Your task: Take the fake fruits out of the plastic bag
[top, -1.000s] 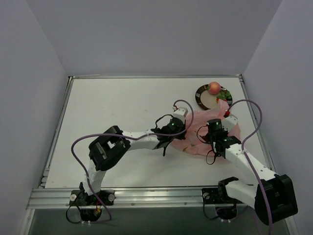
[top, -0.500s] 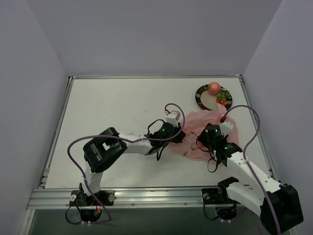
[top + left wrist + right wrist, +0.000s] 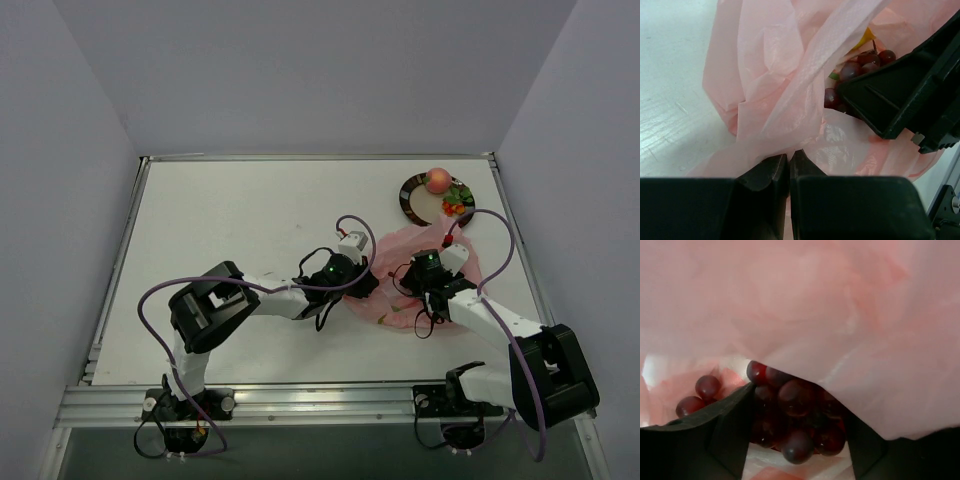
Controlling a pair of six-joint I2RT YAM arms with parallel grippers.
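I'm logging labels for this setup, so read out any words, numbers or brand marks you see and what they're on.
No readable text anywhere. The plastic bag shows no legible print even up close; the plate and the grape cluster carry no visible lettering.

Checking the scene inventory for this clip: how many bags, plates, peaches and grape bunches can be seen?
bag: 1
plate: 1
peach: 1
grape bunch: 1
Total: 4. The small bits beside the peach are left out, as they are too small to count.
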